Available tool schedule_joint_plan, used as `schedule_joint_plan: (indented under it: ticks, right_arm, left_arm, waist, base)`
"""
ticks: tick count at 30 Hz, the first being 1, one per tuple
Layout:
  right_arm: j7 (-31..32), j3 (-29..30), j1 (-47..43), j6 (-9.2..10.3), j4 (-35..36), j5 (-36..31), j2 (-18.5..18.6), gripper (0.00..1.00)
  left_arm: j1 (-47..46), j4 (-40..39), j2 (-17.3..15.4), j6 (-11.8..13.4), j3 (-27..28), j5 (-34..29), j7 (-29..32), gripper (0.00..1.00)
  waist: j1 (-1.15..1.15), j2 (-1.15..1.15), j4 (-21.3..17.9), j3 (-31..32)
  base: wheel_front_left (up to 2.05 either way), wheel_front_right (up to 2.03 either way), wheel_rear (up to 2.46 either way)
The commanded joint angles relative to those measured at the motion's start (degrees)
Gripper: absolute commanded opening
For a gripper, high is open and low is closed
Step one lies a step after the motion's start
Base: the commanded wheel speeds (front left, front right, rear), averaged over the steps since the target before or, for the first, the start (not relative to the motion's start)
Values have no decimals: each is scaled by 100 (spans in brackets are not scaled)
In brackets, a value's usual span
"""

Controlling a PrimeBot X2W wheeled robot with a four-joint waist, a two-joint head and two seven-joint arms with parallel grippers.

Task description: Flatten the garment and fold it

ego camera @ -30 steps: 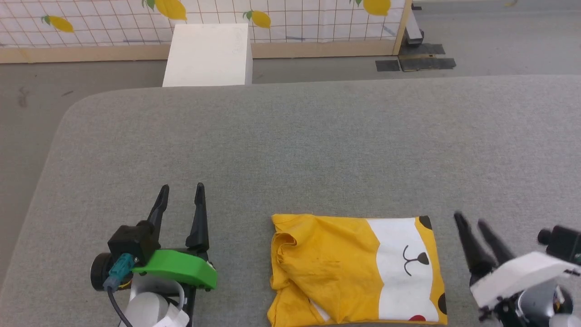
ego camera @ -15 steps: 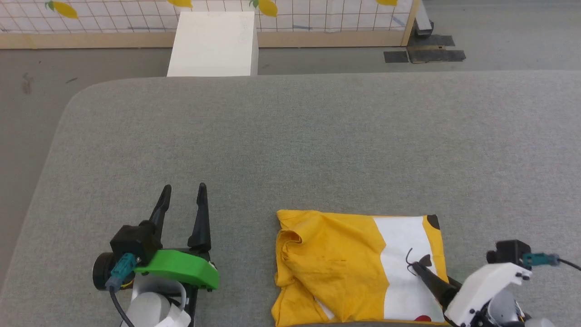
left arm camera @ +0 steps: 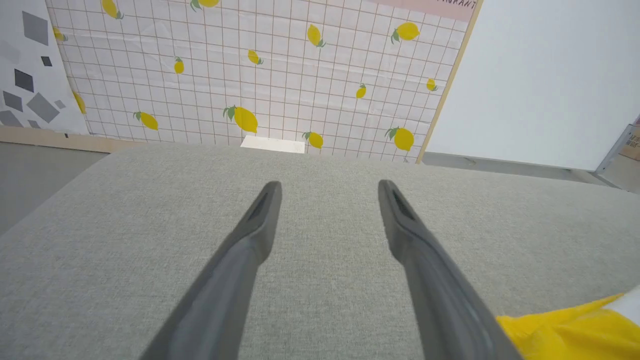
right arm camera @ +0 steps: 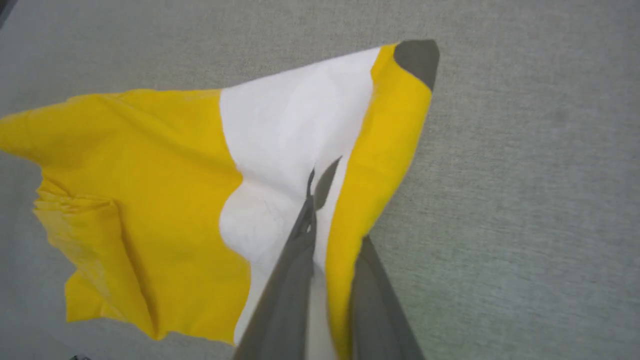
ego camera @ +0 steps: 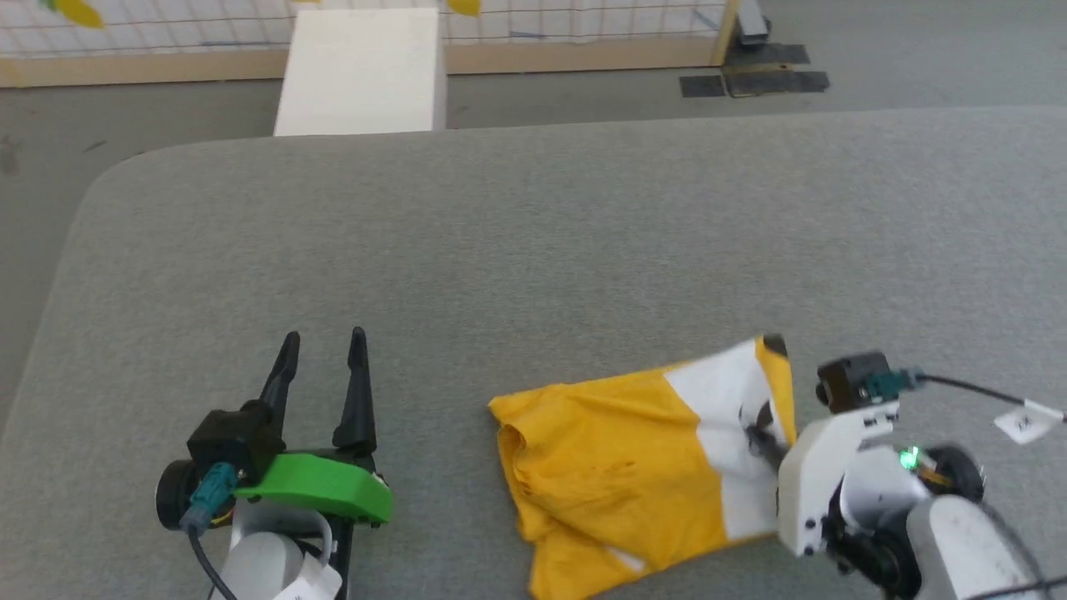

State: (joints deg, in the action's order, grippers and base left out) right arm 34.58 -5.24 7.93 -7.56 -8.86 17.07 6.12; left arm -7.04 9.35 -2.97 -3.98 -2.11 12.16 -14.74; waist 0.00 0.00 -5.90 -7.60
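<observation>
On the counter [ego camera: 533, 250], head view: my right tool [ego camera: 757, 433] grips the garment [ego camera: 617, 458] at its raised right edge; my left tool [ego camera: 321, 343] stands released. Left wrist view: it gapes above the counter. Right wrist view: the garment is pinched, folded but rumpled; I judge smoothing is left.

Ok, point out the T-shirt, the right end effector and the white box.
T-shirt [ego camera: 608, 450]: head view, yellow middle.
right end effector [right arm camera: 327, 220]: right wrist view, between its fingertips.
white box [ego camera: 358, 75]: head view, top face.

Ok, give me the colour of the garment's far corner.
Near-black garment corner; best in right wrist view.
</observation>
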Motion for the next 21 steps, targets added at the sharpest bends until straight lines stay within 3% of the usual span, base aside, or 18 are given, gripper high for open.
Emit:
schedule_joint_plan:
  ticks: [1,5,10,17,21]
  right_arm:
    - [-64,-107,191,8,61,-204,179,0]
    - [-293,-393,676,8,36,-782,670,0]
    - [-757,-249,1348,8,-334,-1235,1045,0]
    - [-1446,413,2217,8,-1206,-1659,1165,0]
    - [-1831,964,2661,8,-1755,-1893,1134,0]
  left_arm:
    - [5,-40,9,6,27,-32,-26,100]
    - [-37,-124,9,4,44,-63,-26,100]
    - [-166,-264,8,-22,86,-183,-26,100]
    - [-358,-415,-180,-111,133,-451,-26,100]
    - [-502,-535,-325,-150,93,-562,-26,100]
  waist:
    - [0,0,-297,-125]
    - [0,0,-733,-290]
    - [0,0,-1352,-594]
    - [0,0,-2138,-1088]
    - [0,0,-2392,-1392]
  base:
    - [0,0,0]
    - [0,0,0]
    - [0,0,0]
    - [0,0,0]
    - [0,0,0]
